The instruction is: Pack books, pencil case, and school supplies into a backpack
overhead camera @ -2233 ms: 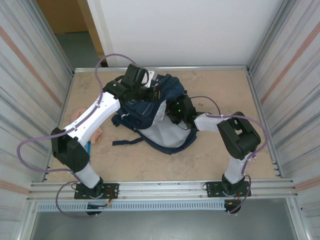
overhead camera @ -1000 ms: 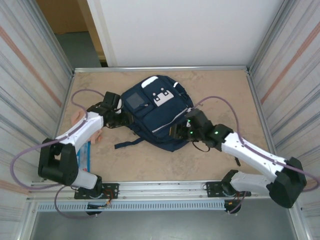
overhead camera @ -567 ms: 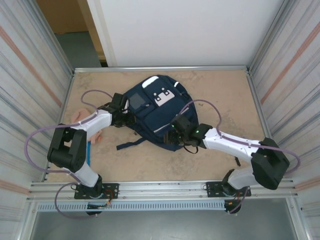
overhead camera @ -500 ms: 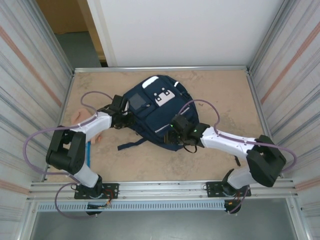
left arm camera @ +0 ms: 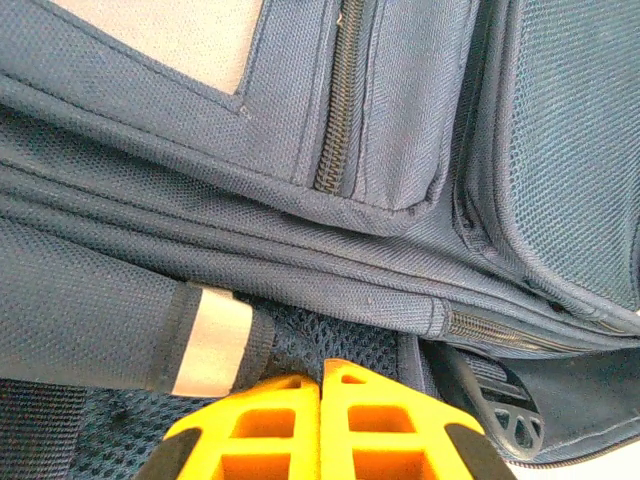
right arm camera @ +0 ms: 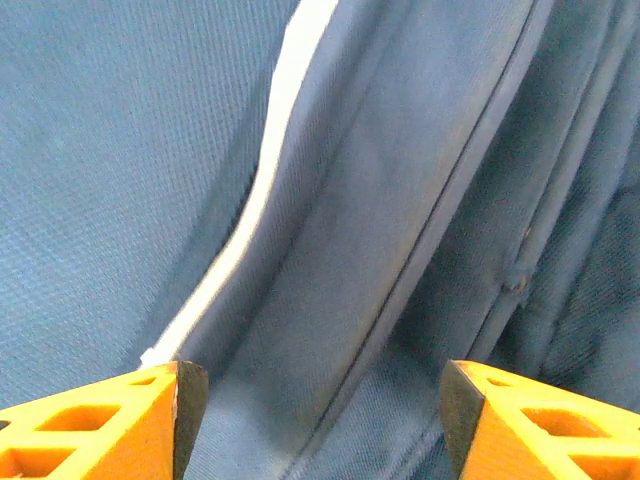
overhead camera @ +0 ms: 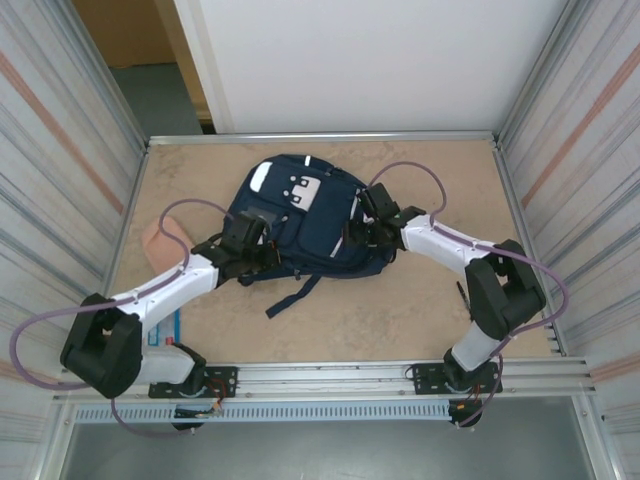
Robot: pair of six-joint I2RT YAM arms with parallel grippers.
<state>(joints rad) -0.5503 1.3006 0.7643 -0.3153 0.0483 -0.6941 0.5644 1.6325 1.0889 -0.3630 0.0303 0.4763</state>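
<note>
No readable text found anywhere.
Looked over the backpack (overhead camera: 300, 225) from above and close up: saw a plain white patch, a white cartoon figure and a blank reflective stripe (left arm camera: 212, 341). Could not make out print on the light-blue oblong (overhead camera: 176, 324).

The backpack (overhead camera: 310, 225) was matt woven cloth with a smooth pale stripe (left arm camera: 213, 340). The table (overhead camera: 400, 310) looked rough and stony.

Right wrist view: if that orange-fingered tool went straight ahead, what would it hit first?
The right tool would meet the backpack, navy fabric beside a white stripe; it looks close, though depth is unclear.
</note>
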